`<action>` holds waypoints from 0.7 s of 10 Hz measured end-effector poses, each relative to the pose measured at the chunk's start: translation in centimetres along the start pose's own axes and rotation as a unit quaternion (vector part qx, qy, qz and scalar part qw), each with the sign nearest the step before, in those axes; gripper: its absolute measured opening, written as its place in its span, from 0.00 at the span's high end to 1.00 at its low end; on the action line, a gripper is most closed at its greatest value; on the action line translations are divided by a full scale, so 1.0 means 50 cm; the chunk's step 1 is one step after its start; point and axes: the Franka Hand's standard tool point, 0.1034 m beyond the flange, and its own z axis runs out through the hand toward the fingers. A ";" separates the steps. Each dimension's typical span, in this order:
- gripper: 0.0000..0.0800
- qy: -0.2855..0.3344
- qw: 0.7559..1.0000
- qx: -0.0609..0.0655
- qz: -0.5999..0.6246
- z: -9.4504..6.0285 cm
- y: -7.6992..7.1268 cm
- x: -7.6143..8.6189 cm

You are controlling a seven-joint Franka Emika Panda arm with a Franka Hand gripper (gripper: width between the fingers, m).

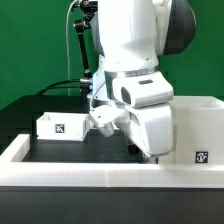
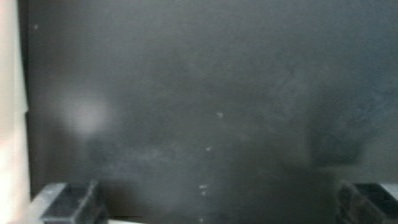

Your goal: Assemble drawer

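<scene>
white plastic parts sit well apart on the black bench point(image 1: 65, 150), inside the low border wall point(image 1: 90, 178): a small open-top box point(image 1: 58, 125) with a square tag toward the exterior view's left, and the large cube-shaped housing point(image 1: 198, 125) at its right. the arm's fingers point(image 2: 63, 205) are spread wide above bare bench, with nothing between them.

Bright even exterior lighting, wrist view dim, soft, blurred, pale glare at one edge
</scene>
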 end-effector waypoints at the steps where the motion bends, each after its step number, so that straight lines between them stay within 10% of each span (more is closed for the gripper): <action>1: 0.19 0.000 1.000 0.000 0.000 0.000 0.000 0.000; 7: 0.19 0.003 1.000 0.000 0.030 0.003 0.014 0.047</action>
